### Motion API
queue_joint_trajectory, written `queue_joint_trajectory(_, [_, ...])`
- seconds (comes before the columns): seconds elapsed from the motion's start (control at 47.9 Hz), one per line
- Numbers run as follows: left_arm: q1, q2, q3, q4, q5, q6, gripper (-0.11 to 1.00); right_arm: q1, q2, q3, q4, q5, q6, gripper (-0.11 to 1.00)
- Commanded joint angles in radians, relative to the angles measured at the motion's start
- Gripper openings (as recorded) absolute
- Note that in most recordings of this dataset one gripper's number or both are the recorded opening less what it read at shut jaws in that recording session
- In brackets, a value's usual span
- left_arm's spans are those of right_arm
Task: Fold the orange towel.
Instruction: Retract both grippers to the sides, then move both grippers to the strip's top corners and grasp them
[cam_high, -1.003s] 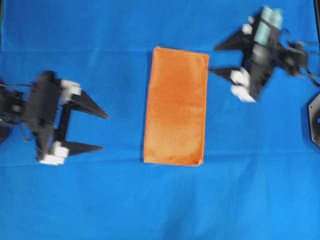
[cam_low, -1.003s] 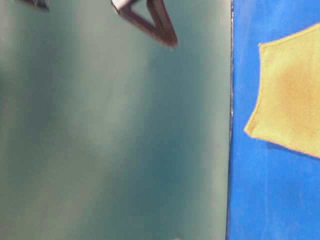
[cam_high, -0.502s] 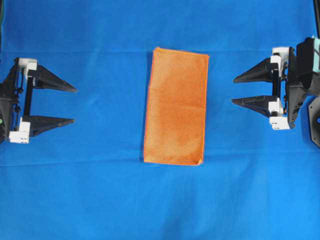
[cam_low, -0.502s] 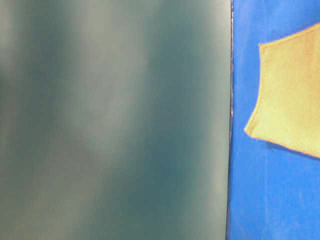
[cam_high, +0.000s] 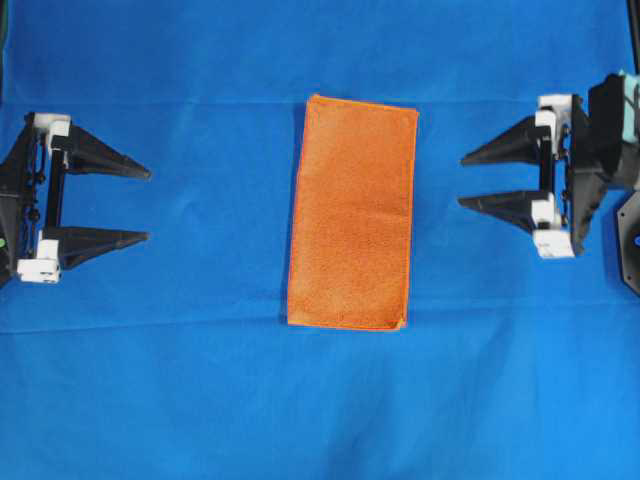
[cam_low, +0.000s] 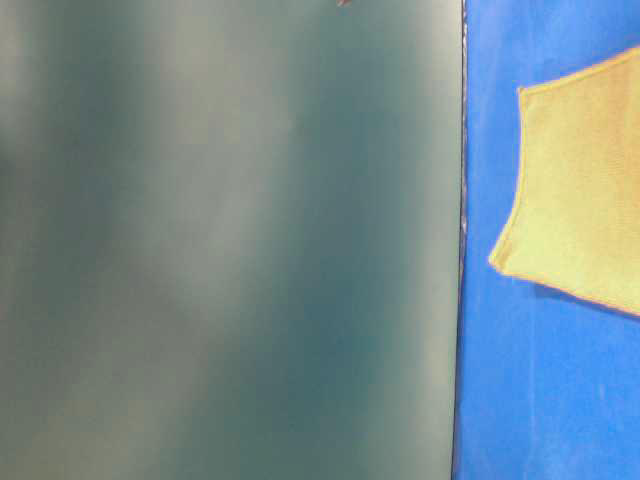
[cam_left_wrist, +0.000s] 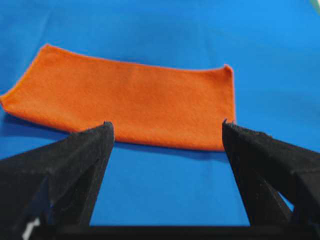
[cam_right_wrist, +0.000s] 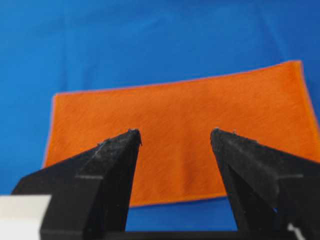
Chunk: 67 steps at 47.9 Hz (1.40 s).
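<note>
The orange towel (cam_high: 352, 213) is lying flat as a tall narrow rectangle in the middle of the counter, on the blue cloth (cam_high: 200, 400) that is covering it. The left pincer (cam_high: 145, 205) is sitting well apart from it at the left edge of the overhead view, its jaws standing wide and gripping nothing; the arm behind it is being cut off by the frame. The right pincer (cam_high: 462, 182) is facing the towel from the right, also spread wide and empty, with its body partly running out of frame. From the left wrist view the black fingers (cam_left_wrist: 75, 165) are framing the towel (cam_left_wrist: 130, 100), blurred and cropped at the bottom. The right wrist view is showing its fingers (cam_right_wrist: 100, 175) overlapping the towel (cam_right_wrist: 175, 125), though whether they are touching it is hard to tell there. The table-level view is mostly filled by a blurry grey-green surface (cam_low: 220, 240); only a pale, washed-out corner of the towel (cam_low: 580, 200) is showing at right.
</note>
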Motion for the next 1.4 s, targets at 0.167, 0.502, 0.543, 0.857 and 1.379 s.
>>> queue_joint_trajectory(0.167, [0.087,0.179,-0.089,0.002,-0.087,0.005,0.83,-0.137,0.169,-0.110,0.000,0.031,-0.009,0.62])
queue_joint_trajectory(0.502, [0.206,0.578,-0.305,0.005,-0.107,0.021,0.83,-0.245,0.445,-0.258,-0.058,0.083,-0.018,0.62])
queue_joint_trajectory(0.543, [0.219,0.623,-0.331,0.005,-0.106,0.031,0.83,-0.256,0.471,-0.265,-0.061,0.080,-0.018,0.62])
queue_joint_trajectory(0.857, [0.307,0.908,-0.494,0.005,-0.149,0.078,0.83,-0.302,0.650,-0.302,-0.071,0.031,-0.020,0.62])
queue_joint_trajectory(1.379, [0.388,1.115,-0.598,0.005,-0.235,0.078,0.79,-0.344,0.765,-0.322,-0.074,-0.025,-0.023,0.59])
